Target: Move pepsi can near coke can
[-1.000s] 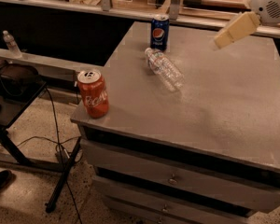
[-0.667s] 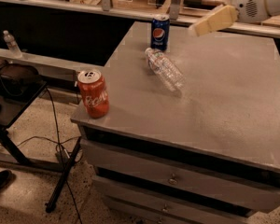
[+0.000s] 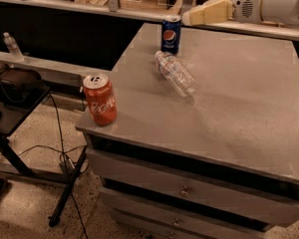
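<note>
Beside pepsi can (image 3: 171, 35) (cylindrical) hovers cream end effector (image 3: 186, 18).

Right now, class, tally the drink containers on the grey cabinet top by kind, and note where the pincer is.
Cans: 2 (pepsi can, coke can)
Plastic bottles: 1 (clear bottle, lying down)
Total: 3
The pincer hovers beside the pepsi can.

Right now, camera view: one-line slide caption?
Gripper hovers beside pepsi can at the far edge of the table; coke can stands at near corner, bottle lying between.
</note>
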Robot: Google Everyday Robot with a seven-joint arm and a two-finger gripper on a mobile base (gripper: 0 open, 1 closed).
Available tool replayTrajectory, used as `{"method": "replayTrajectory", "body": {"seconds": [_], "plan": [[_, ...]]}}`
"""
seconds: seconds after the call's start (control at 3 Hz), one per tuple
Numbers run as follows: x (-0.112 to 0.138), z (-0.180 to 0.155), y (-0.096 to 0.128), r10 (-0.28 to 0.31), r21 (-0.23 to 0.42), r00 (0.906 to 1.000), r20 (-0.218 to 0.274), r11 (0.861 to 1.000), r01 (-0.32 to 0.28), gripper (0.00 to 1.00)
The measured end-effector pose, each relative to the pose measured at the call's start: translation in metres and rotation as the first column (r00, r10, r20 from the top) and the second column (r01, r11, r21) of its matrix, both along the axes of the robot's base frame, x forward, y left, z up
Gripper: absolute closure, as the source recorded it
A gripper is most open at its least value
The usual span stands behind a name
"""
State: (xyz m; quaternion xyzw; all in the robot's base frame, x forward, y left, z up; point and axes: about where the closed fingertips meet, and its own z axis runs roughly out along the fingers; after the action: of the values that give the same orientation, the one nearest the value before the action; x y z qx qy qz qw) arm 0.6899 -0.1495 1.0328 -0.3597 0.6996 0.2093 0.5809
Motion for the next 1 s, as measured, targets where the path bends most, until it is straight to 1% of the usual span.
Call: {"method": "replayTrajectory", "body": {"seconds": [0.33,0.67,1.0], "plan": [[-0.001,-0.008,0.000,-0.025,0.017,0.9995,-0.020,1.000,0.025,0.00],[0.008,-0.022,0.002,-0.074,0.064,0.9972,0.010,0.995,0.073,0.00],[0.020,-0.032,0.007,-0.122,0.127,0.9896,0.077,0.986,0.112,0.00]]}}
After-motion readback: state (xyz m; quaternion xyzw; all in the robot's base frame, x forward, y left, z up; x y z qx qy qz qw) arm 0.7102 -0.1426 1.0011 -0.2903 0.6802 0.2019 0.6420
